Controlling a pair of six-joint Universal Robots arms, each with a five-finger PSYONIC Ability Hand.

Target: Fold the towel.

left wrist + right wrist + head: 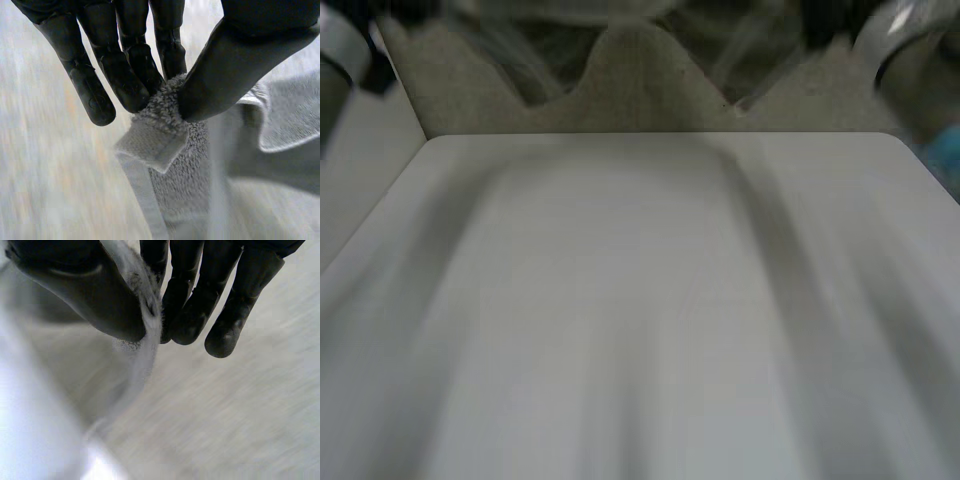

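While the white table point(650, 330) lies beneath, I see my left hand point(125, 75) clamped on the towel point(175, 165), a hemmed corner pinched between thumb and fingertips. My right hand point(190, 305) pinches another towel edge between thumb and fingers, the cloth hanging below them.

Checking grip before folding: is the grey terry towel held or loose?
Held: left hand and right hand each pinch the grey terry towel, thumb against fingers.

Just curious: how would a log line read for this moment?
left hand: pinches towel corner | right hand: pinches towel
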